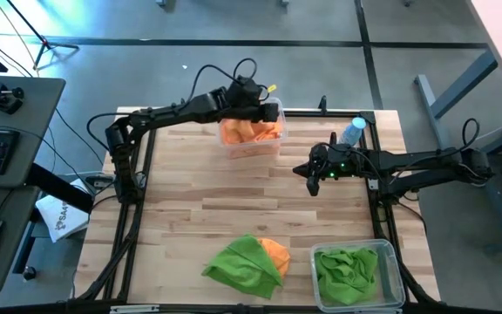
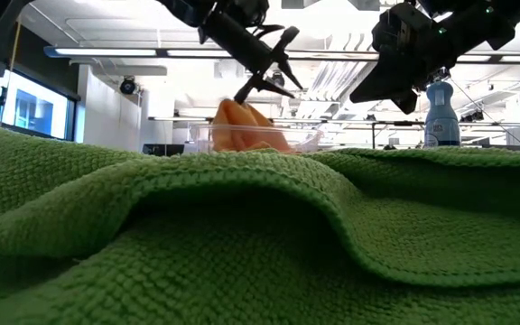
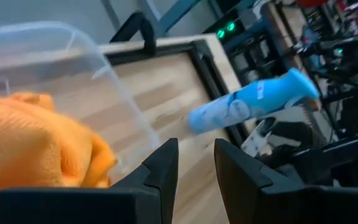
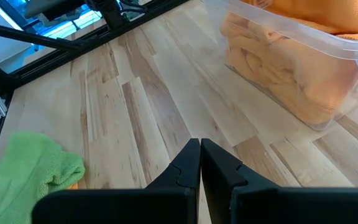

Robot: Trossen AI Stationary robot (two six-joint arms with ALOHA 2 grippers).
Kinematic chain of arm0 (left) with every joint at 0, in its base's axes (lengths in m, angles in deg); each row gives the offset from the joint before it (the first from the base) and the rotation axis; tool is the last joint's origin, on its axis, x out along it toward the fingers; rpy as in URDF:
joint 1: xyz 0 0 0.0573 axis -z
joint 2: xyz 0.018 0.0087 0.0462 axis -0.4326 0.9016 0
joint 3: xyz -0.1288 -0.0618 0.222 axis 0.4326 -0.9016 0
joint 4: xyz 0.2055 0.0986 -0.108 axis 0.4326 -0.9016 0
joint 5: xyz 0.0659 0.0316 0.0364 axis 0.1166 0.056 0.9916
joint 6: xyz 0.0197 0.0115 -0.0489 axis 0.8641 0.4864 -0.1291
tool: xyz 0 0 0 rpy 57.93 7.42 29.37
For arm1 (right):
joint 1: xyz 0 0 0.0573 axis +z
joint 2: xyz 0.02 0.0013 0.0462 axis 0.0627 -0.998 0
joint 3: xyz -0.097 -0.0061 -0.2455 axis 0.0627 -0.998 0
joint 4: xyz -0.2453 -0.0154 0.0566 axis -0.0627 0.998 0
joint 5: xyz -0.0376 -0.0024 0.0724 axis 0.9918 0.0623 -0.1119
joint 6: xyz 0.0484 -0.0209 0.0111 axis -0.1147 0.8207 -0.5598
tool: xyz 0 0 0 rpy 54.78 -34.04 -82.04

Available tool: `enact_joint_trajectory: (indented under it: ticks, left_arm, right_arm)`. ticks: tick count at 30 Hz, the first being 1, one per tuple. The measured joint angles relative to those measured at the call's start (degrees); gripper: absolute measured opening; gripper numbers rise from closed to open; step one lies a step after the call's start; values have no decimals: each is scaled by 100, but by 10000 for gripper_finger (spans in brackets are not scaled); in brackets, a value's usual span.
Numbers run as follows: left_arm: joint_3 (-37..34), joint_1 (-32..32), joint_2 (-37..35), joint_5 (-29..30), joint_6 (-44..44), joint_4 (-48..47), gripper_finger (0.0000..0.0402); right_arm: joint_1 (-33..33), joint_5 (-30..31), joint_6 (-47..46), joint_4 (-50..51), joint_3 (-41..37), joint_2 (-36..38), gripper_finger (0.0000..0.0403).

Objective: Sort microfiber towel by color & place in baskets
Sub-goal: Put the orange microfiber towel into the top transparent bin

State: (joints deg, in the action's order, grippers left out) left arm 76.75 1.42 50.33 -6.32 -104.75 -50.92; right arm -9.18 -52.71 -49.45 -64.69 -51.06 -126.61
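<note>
A clear far basket (image 1: 251, 144) holds several orange towels (image 1: 249, 131); they also show in the left wrist view (image 3: 36, 149) and the right wrist view (image 4: 272, 68). My left gripper (image 1: 271, 110) hovers open over that basket's right end (image 3: 196, 163), holding nothing. My right gripper (image 1: 312, 179) is shut and empty in the air over mid-table (image 4: 199, 155), right of the far basket. A green towel (image 1: 244, 262) lies heaped at the near edge, covering part of an orange towel (image 1: 276, 253). The near-right basket (image 1: 390, 253) holds green towels (image 1: 347, 272).
A light blue bottle (image 1: 352, 131) stands at the far right corner, beside the right arm. Black frame rails (image 1: 382, 205) run along the table's sides. In the low view the green towel (image 2: 242, 235) fills the foreground. Bare wood (image 1: 234, 196) lies between the baskets.
</note>
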Motion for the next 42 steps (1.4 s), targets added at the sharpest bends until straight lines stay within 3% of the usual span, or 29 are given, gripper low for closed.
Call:
enact_joint_trajectory:
  ticks: [5,8,14,19,24,32,42]
  left_arm:
    - [2,-87,0,-309,-151,150,95]
    - [7,-162,-6,-505,-193,-225,95]
    - [7,-177,-4,883,-58,-1636,95]
    - [7,-128,-4,1807,-54,-1984,95]
    - [7,-55,-4,1863,115,-1581,94]
    - [7,3,-4,2725,265,-1381,94]
    - [7,-121,203,2525,240,-1785,94]
  right_arm:
    - [0,0,0,0,0,0,9]
    - [0,0,-1,0,0,0,9]
    - [0,2,-1,0,0,2,9]
    - [0,13,4,1,0,2,9]
    - [0,471,4,-18,0,2,9]
    - [0,727,1,-33,0,2,9]
    - [0,723,0,-39,0,2,9]
